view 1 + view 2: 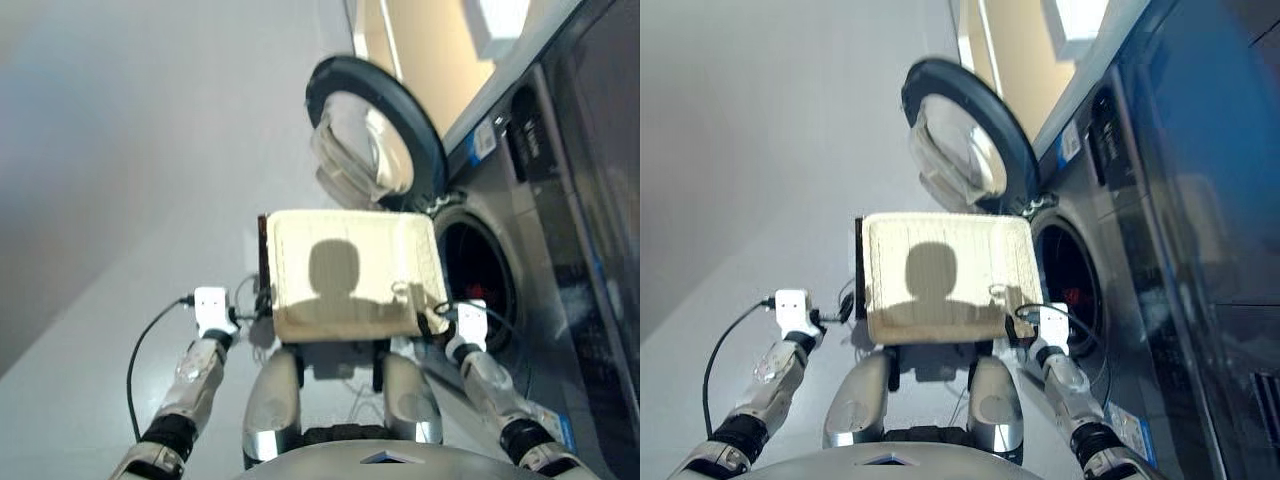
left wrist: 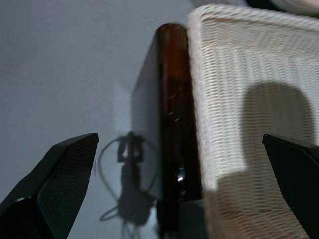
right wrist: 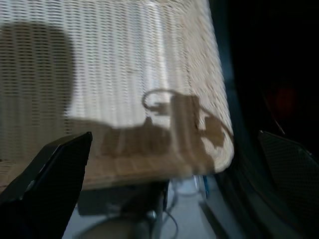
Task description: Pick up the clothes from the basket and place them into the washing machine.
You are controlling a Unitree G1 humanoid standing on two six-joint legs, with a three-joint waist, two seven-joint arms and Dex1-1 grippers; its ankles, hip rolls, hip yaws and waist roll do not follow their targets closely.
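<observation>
The cream wicker basket point(image 1: 350, 300) sits on a stand straight ahead of me, its woven floor bare with only shadow on it. The clothes are not in view. Only a small reddish patch point(image 1: 476, 291) shows deep in the dark drum, and I cannot tell what it is. The dark grey washing machine point(image 1: 545, 250) stands on the right, its round porthole door point(image 1: 375, 125) swung open beyond the basket. My left gripper point(image 2: 179, 137) is open beside the basket's left edge, holding nothing. My right gripper point(image 3: 174, 133) is open at the basket's near right corner, next to the drum opening point(image 1: 1070, 280).
A dark brown stand point(image 2: 172, 99) carries the basket and sticks out along its left side. A black cable point(image 1: 140, 350) loops from my left wrist. Grey floor point(image 1: 120, 180) spreads to the left. A dark appliance point(image 1: 610, 120) is stacked by the washer at far right.
</observation>
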